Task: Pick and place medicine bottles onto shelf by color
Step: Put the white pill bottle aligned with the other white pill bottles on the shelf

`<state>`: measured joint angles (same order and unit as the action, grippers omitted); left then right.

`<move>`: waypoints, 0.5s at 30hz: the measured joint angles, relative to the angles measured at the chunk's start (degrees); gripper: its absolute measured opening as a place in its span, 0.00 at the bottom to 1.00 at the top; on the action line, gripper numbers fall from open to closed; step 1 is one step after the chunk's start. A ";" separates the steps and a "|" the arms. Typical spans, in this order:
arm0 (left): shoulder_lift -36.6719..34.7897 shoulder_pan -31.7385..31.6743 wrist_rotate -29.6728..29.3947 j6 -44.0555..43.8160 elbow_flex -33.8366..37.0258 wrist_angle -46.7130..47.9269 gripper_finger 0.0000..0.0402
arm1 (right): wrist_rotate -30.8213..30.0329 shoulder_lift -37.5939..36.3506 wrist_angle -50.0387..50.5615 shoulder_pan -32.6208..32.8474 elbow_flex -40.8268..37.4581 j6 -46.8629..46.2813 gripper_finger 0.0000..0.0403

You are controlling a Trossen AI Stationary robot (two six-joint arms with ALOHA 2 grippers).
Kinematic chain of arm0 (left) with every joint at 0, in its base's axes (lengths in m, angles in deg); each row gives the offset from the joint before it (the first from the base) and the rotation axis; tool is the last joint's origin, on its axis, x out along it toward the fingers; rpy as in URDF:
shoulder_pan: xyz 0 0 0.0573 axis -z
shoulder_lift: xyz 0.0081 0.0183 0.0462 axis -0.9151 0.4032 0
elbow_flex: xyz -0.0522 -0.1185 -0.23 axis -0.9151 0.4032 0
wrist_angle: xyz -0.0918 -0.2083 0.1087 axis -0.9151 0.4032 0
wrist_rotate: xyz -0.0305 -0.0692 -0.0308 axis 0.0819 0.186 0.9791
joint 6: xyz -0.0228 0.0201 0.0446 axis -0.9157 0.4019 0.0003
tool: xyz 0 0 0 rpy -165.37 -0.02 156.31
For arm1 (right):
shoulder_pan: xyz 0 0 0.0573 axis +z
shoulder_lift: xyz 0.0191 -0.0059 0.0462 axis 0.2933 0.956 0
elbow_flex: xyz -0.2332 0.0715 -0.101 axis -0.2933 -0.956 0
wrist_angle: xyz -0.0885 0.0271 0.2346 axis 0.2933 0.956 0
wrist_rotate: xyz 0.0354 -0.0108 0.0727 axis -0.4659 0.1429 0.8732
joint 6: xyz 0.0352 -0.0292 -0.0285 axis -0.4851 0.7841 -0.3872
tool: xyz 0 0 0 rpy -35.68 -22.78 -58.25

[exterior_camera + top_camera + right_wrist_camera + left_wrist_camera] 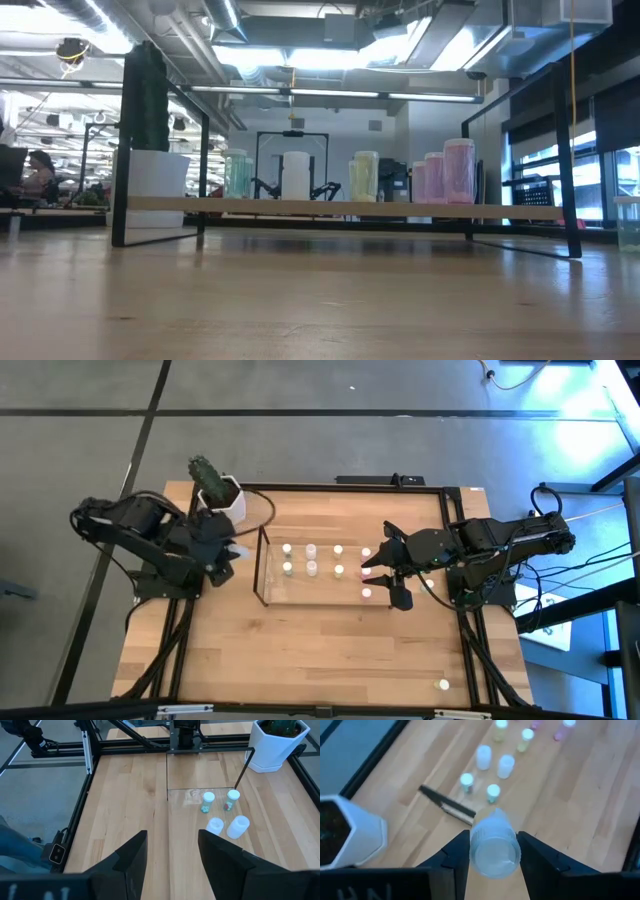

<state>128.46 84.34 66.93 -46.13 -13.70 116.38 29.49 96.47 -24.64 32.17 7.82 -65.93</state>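
Observation:
A clear shelf (pixel 262 575) with a thin dark frame stands mid-table. Several small pale bottles stand on it in rows, greenish (pixel 236 175), white (pixel 295 175), yellowish (pixel 364 177) and pink (pixel 447 172). My left gripper (pixel 232 552) hovers just off the shelf's left end, shut on a whitish, see-through bottle (pixel 495 850). My right gripper (pixel 385 575) hangs open over the shelf's right end, beside the pink bottles (pixel 367 593), with nothing between its fingers (pixel 131 857). My left gripper pinches the whitish bottle by its round sides (pixel 474 851) between its two fingers (pixel 457 852). The bottle lies along the fingers, its cap end toward the wrist and its flat bottom pointing away and down. It is lifted clear of the table.
A white hexagonal plant pot (pixel 222 498) stands at the far left, close to my left gripper. One lone bottle (pixel 443 684) stands near the table's front right corner. Dark rails (pixel 455 510) run along the table's edges. Bare wood lies in front of the shelf.

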 joint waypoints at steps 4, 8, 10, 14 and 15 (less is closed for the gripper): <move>5.16 0.92 2.13 4.69 -4.59 -1.50 0.34 | -0.01 0.00 0.02 0.00 0.00 0.00 0.44; 10.16 2.23 3.06 9.51 -9.73 -4.66 0.34 | 0.00 0.00 0.02 0.00 0.00 0.00 0.44; 12.43 2.77 3.15 11.82 -12.01 -6.16 0.34 | -0.02 0.00 0.02 -0.02 0.00 0.00 0.44; 17.00 3.32 3.19 16.13 -15.34 -7.61 0.34 | -0.02 0.00 0.02 -0.01 0.00 0.00 0.44; 18.13 3.33 3.26 16.75 -16.02 -7.62 0.34 | -0.02 0.00 0.02 -0.02 0.00 0.00 0.44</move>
<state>146.60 87.67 70.19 -29.38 -29.73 108.76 29.47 96.47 -24.61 32.15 7.82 -65.93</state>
